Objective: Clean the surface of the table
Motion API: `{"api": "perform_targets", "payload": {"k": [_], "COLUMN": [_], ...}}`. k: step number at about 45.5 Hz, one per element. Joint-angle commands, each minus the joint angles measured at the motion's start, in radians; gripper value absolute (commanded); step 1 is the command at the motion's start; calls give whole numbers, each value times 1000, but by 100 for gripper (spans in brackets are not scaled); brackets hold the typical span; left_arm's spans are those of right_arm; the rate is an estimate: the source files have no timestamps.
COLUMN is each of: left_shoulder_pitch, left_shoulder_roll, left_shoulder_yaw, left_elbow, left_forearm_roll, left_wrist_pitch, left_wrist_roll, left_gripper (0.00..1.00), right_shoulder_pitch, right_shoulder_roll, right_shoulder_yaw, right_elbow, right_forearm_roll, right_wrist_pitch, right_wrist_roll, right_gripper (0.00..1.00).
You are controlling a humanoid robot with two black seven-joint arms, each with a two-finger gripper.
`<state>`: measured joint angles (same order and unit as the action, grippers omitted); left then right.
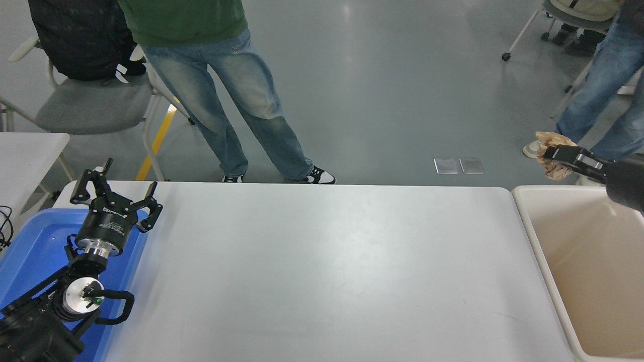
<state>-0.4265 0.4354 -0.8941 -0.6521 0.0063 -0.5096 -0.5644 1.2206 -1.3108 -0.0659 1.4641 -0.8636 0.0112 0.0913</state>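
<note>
The right gripper (553, 162) is clamped on 1 crumpled wad of brown paper (552, 140), held in the air past the far right corner of the desk (322, 271). The wad bulges out above and below the closed fingers, so the hold looks secure rather than marginal.

The relation that matters is gripper to beige bin (523, 221). The bin sits just beside the desk's right edge, its long axis running toward the camera, and its open mouth lies below and slightly nearer the camera than the wad. In this view the wad appears over the floor just beyond the bin's far rim, not clearly above the opening; height makes this hard to judge exactly. A release would likely want the gripper drawn back a little toward the robot and lowered so the paper falls inside the walls.

The white desk surface itself carries no visible litter, so this wad seems to be the last of it.

The left gripper (113, 193) is parked at the lower left above the blue bin (30, 241), fingers spread and empty, well apart from the action; the right arm is plainly the nearer 1.

A person in jeans (236, 100) stands at the far side.
</note>
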Motion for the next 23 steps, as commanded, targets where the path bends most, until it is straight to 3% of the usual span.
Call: {"api": "perform_targets", "payload": {"k": [1,14,18,23], "left_shoulder_pitch": [0,0,0,0], "left_shoulder_roll": [0,0,0,0], "left_shoulder_yaw": [1,1,0,1], "left_elbow": [0,0,0,0], "left_forearm_roll": [0,0,0,0], "left_wrist_pitch": [0,0,0,0], "left_wrist_roll": [0,0,0,0], "left_gripper": [99,99,99,99], "right_shoulder_pitch": [-49,-254,-346,-383], "right_shoulder_roll": [-85,67,188,254], "right_shoulder_yaw": [29,32,43,44], "right_elbow": [-109,-430,-631,-720], "right_forearm_roll": [2,46,103,138], "right_wrist_pitch": [79,72,76,76], "right_wrist_roll": [27,51,76,79], "right_gripper": [0,0,0,0]}}
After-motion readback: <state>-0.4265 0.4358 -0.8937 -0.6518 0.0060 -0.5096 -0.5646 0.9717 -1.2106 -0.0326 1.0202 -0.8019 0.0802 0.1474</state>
